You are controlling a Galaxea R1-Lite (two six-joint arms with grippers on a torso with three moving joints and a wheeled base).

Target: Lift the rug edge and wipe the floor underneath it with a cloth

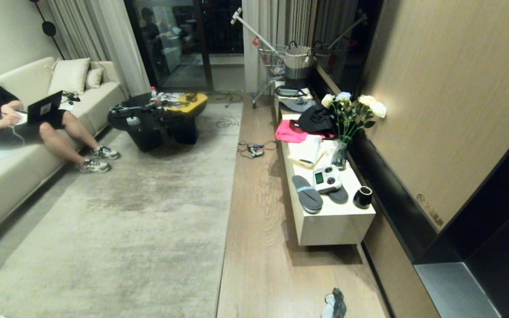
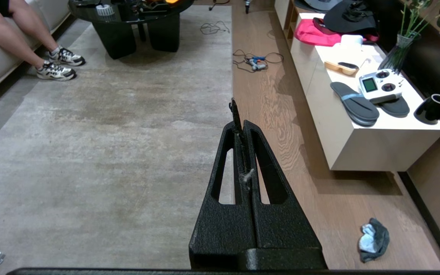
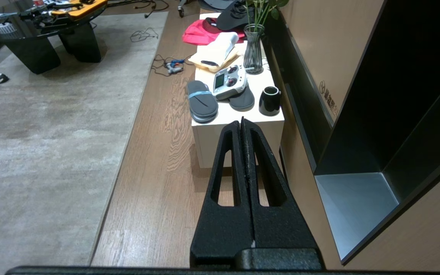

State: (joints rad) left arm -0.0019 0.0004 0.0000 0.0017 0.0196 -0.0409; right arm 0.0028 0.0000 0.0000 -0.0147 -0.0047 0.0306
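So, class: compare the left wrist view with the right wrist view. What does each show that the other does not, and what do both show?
Only the left wrist view: the small grey-green and whitish cloth crumpled on the wood-grain plank floor, and a seated person's legs.
Only the right wrist view: the dark open wall niche with a grey base.
Both: the pale mottled rug edge, the low white bench, the black cup, and each arm's own shut jaws.

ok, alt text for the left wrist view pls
The shut left gripper hangs over the rug edge, where the grey-beige rug meets the wood floor. A crumpled cloth lies on the floor near a low white bench; a seated person's legs show far off.
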